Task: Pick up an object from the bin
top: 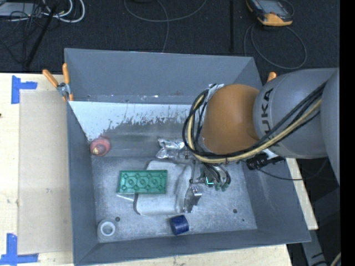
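Several small things lie well apart on the floor of the bin (pixel 239 203), so I'd judge each can be taken singly. The jaws hang at the right edge of a flat white piece (pixel 155 205), beside a green studded plate (pixel 142 182) and near a blue block (pixel 178 224); open or closed, I cannot tell. The grey arm (pixel 299 121) reads "UKA".

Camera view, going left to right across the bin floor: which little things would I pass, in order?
Pink ball → green toy brick → blue cap. The clear tape ring, the crumpled foil and the white sheet overlap others sideways, so they are left out.
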You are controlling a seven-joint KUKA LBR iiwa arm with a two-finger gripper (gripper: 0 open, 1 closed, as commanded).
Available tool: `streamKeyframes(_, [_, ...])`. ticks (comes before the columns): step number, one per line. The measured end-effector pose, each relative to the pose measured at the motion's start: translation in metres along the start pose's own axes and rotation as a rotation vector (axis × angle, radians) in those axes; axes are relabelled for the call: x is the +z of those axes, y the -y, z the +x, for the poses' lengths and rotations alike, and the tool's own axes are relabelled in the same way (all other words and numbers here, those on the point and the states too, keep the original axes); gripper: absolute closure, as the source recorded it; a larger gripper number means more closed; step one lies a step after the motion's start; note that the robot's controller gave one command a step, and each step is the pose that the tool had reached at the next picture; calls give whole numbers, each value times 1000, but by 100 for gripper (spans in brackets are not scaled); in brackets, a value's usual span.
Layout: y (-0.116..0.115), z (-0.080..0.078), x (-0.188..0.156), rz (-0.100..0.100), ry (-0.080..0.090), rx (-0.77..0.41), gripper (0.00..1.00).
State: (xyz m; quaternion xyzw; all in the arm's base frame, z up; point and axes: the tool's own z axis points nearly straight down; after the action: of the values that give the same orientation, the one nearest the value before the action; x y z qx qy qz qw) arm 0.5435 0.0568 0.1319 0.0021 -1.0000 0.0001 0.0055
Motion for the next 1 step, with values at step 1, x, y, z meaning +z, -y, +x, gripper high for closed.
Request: streamKeyframes(1, [-33, -61, 40, 0, 8, -4, 0])
